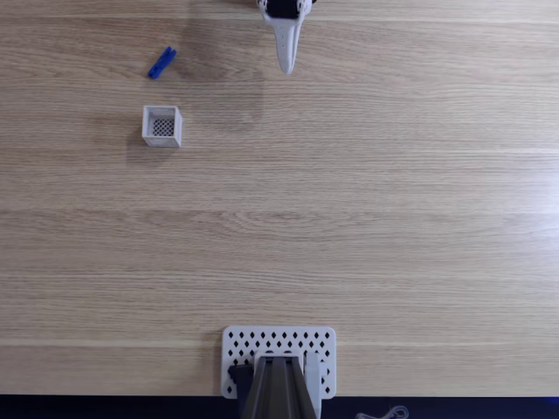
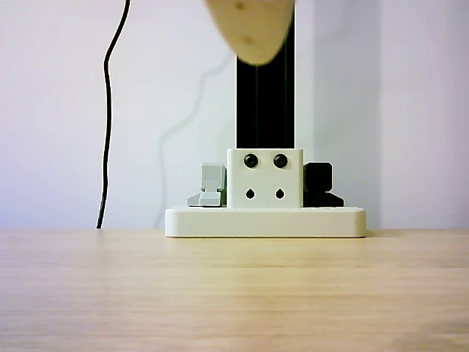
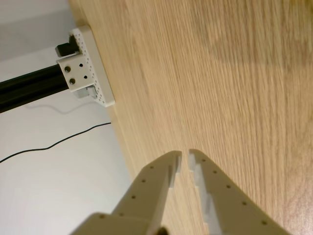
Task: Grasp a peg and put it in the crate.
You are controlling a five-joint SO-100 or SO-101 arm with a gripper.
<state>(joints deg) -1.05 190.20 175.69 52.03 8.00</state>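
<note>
in the fixed view the hand [image 1: 286, 68] comes in from the top edge, near the middle, and its white tip points down toward 6 o'clock. the peg [image 1: 162, 63] lies on the desk [image 1: 367, 218] well apart from it, at about 9 o'clock from the tip, almost at the same height in the pic. so the coming move is mainly a sideways one, to the left of this view, w/ very little forward or back.

the peg's long axis is tilted: it runs from approx 1 o'clock to 7 o'clock, upper end to the right. the fingers, i judge, should close across that axis, so the wrist probably needs some turn before it goes down.

the crate [image 1: 162, 126] stands just below the peg, at 6 o'clock from it, near but not touching, open side up w/ its dark mesh bottom visible. it is empty, so the task is not yet begun in effect. after the grasp the carry is short, straight toward 6 o'clock.

in the wrist view the hand [image 3: 185, 157] has its two pale fingers [image 3: 161, 178] almost together, only a thin gap between the tips, and nothing is between them: nearly closed, holding nothing. it has to open before it can take the peg.

risk, as i judge: the crate is so near the peg that a wide-open finger may push it.

the perforated plate [image 1: 278, 339] sits at the bottom edge, far from all this.
</note>
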